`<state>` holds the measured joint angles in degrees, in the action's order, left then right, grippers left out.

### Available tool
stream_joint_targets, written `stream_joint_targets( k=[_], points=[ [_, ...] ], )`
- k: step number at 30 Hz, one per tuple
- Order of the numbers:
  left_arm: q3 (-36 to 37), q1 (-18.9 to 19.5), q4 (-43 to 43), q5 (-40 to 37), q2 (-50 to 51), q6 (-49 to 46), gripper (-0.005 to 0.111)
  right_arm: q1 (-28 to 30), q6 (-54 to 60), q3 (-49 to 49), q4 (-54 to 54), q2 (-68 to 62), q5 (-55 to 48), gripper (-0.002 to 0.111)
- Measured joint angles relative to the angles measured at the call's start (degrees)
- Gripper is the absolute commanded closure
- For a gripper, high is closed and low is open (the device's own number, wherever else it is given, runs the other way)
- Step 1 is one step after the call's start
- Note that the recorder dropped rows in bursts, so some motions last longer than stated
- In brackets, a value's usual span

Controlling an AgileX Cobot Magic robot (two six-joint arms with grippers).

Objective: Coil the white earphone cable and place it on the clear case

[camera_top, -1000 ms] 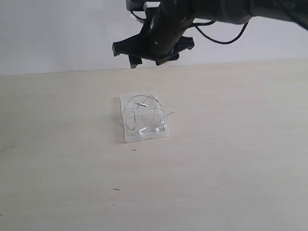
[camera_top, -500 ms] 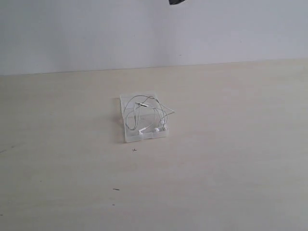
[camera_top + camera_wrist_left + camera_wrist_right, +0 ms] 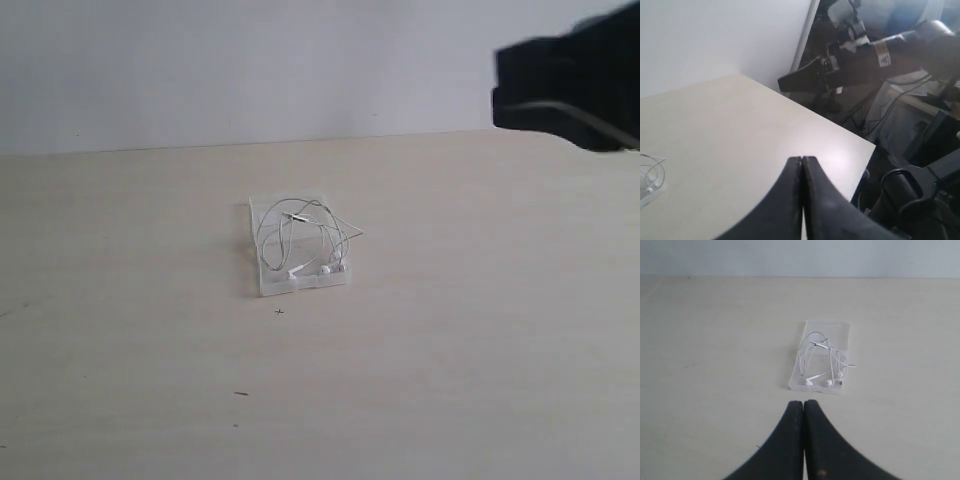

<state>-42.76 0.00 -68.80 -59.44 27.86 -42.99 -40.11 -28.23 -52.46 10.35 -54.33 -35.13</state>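
Note:
The white earphone cable lies in loose loops on the clear case in the middle of the table, with both earbuds at the case's near end. In the right wrist view the cable and case lie ahead of my right gripper, which is shut, empty and well apart from them. My left gripper is shut and empty too, high over the table; only a bit of cable shows at that view's edge. A blurred black arm part hangs at the exterior view's upper right.
The pale wooden table ends at a white wall behind. The left wrist view shows the table's corner, with the other arm, cables and equipment beyond it.
The black arm that hovered above the case a second ago rose and moved right. A blurred black arm part now shows at the upper right. Cable and case have not moved.

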Motion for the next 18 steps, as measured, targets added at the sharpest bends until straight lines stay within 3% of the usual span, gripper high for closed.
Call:
stream_joint_targets(
  k=[9, 18],
  points=[
    [0.0, 0.0, -1.0, -1.7, -4.5, 1.4, 0.107, 0.0, -0.1, 18.6, -1.8, 23.3, 6.1, 0.108],
    [0.3, 0.0, -1.6, -1.8, -7.7, 5.1, 0.107, 0.0, -0.3, 24.5, -5.4, 35.5, 1.8, 0.108]
  ],
)
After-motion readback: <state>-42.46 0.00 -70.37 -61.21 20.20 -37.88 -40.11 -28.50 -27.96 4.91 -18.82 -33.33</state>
